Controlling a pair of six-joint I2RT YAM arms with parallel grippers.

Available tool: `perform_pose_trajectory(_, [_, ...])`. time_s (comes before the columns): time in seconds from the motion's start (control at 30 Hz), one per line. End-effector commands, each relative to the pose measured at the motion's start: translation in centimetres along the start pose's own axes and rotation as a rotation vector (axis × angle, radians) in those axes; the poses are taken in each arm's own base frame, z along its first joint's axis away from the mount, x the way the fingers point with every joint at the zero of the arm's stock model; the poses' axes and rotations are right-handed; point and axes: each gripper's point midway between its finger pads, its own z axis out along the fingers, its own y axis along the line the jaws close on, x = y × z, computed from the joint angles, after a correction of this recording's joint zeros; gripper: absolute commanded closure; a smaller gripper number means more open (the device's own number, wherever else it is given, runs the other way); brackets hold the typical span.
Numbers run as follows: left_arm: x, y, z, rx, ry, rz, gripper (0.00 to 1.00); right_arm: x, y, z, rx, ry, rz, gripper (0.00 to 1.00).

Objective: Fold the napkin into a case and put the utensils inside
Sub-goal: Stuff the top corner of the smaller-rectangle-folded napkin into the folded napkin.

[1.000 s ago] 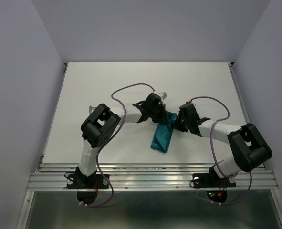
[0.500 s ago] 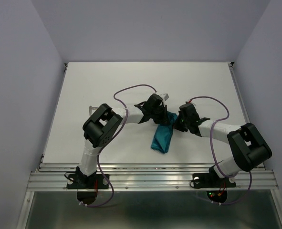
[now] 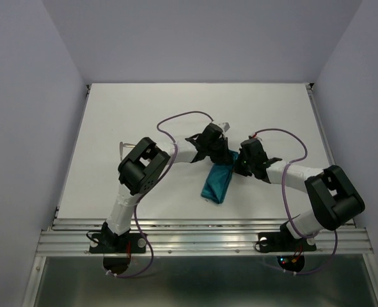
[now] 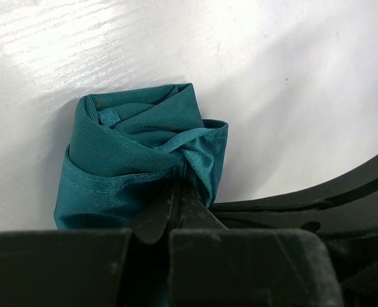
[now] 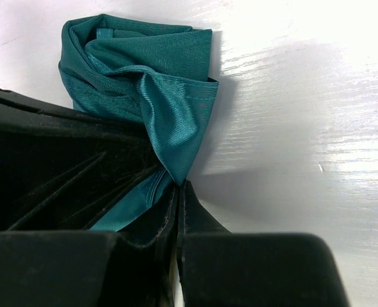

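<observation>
The teal napkin (image 3: 217,181) lies as a narrow folded bundle in the middle of the table, between my two arms. At its far end, my left gripper (image 3: 219,153) is shut on a fold. In the left wrist view the napkin (image 4: 137,137) bunches up right at the left gripper's (image 4: 176,190) closed jaws. My right gripper (image 3: 235,165) pinches the bundle's right edge. The right wrist view has a twisted corner of the napkin (image 5: 166,89) caught in the shut right gripper (image 5: 178,188). A thin silver piece (image 3: 126,146), likely one of the utensils, peeks out beside the left arm's elbow.
The white table (image 3: 144,109) ends at a metal rail (image 3: 201,233) along the near side, where both arm bases are bolted. Purple cables (image 3: 182,118) loop above the arms. Pale walls enclose the left, right and back.
The right gripper has closed on the napkin's edge. The left arm has shifted slightly to the right, still gripping the cloth. The napkin bundle has barely moved.
</observation>
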Motion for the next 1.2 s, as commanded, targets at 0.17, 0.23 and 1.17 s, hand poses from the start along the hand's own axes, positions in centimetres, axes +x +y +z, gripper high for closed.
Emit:
perform_pose_trajectory(0.17, [-1.5,0.4,1.1,-0.054,-0.048,0.003,1.0,-1.0,0.4,-0.6,-0.025,-0.037,-0.012,0.99])
perform_pose_trajectory(0.23, [-1.0,0.4,0.5,-0.055,-0.038,0.007,1.0,-1.0,0.4,-0.5,-0.023,-0.039,-0.015,0.99])
perform_pose_trajectory(1.17, [0.3,-2.1,-4.3,-0.029,0.006,0.084,1.0,-2.6,0.4,-2.3,-0.004,-0.078,-0.026,0.96])
